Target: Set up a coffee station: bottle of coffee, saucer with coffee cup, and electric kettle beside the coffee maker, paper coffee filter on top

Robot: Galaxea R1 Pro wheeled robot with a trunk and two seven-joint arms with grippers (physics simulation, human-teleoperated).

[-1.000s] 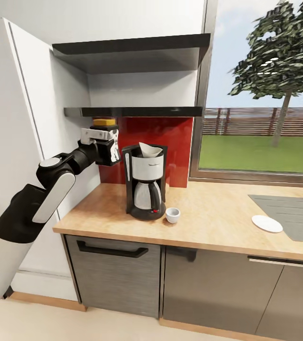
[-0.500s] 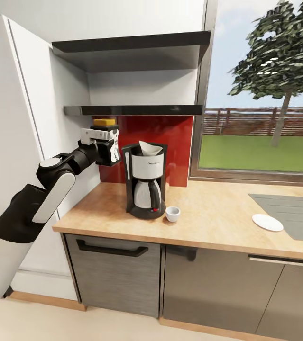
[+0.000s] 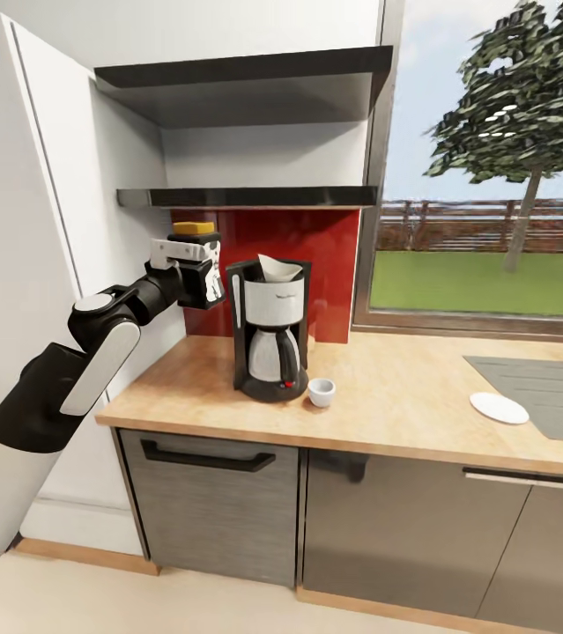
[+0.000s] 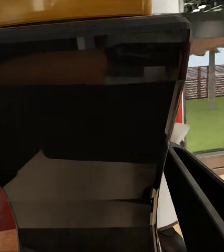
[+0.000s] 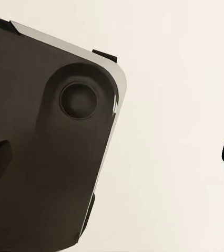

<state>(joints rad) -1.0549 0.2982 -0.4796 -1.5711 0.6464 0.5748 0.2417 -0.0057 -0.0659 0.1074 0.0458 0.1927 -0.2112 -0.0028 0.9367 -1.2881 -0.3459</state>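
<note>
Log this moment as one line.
left tool holds coffee bottle beside coffee maker | filter on top | cup off saucer

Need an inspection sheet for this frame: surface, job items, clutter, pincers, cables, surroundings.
Surface: light wooden countertop with a grey sink set in at the far right.
Job's things: black-and-silver coffee maker upright on the counter, white paper filter in its top; small white cup beside its base, not on the flat white saucer, which lies near the sink; dark bottle with yellow lid held below the black shelf. Kettle: nothing seen.
Clutter: nothing seen.
Pincers: left pincer closed around the bottle, raised beside the coffee maker; right pincer's state cannot be judged.
Cables: nothing seen.
Surroundings: red backsplash, window, grey cabinets.
</note>
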